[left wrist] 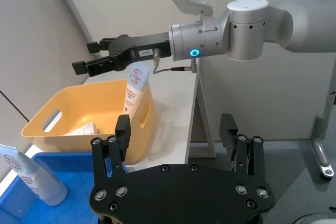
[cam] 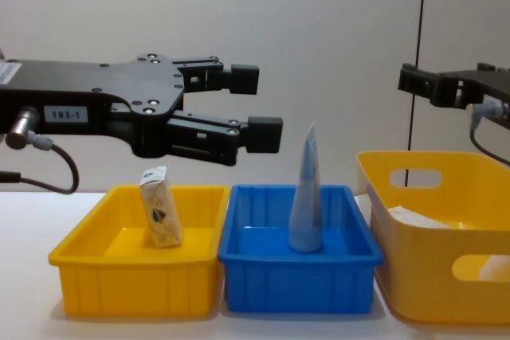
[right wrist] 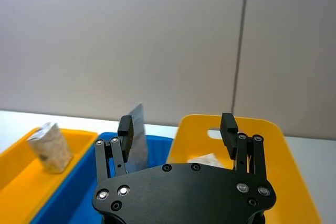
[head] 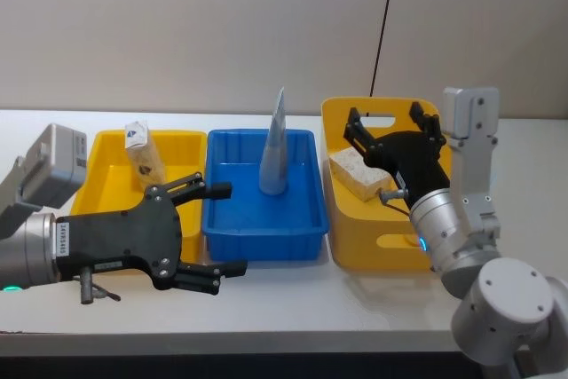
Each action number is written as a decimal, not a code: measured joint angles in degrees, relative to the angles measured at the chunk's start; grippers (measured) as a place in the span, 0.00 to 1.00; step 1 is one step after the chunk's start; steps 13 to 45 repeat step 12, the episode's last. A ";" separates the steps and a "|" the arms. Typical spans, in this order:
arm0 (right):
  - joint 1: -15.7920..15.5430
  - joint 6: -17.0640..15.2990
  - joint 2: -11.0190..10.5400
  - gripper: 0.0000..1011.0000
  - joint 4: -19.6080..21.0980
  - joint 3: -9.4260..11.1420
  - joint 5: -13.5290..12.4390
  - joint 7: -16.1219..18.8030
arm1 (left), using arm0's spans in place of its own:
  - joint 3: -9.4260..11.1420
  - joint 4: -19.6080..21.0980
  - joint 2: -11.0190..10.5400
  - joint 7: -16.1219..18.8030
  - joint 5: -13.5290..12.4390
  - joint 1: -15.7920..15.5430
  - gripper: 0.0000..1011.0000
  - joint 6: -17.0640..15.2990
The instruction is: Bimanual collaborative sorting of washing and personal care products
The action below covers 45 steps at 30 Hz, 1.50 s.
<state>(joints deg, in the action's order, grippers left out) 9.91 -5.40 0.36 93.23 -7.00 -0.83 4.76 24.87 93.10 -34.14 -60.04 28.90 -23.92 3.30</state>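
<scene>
three bins stood in a row on the white table (head: 266, 290). the shallow yellow bin (head: 111, 188) on the left held the small beige packet (head: 142, 155), which stood upright toward its far side. the blue bin (head: 257, 219) in the middle held the tall pale-blue pouch (head: 275, 148), upright on its wide base with the narrow end up. the deeper yellow bin with handle slots (head: 373, 237) on the right held the large white soft pack (head: 359, 175), lying tilted against the bin's inside.

the left gripper (head: 217, 228) hovered in front of the left and blue bins, above their rims in the chest view, fingers spread wide and holding nothing. the right gripper (head: 395, 126) hung over the far part of the right-hand bin, above the soft pack, its fingers also spread wide and empty.
</scene>
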 joint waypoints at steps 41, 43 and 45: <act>-2.30 -0.70 -4.62 0.99 3.17 -0.65 -5.48 10.10 | 0.00 0.00 0.00 0.00 0.00 0.00 0.99 0.00; -2.30 -0.70 -4.62 0.99 3.17 -0.65 -5.48 10.10 | 0.00 0.00 0.00 0.00 0.00 0.00 0.99 0.00; -2.30 -0.70 -4.62 0.99 3.17 -0.65 -5.48 10.10 | 0.00 0.00 0.00 0.00 0.00 0.00 0.99 0.00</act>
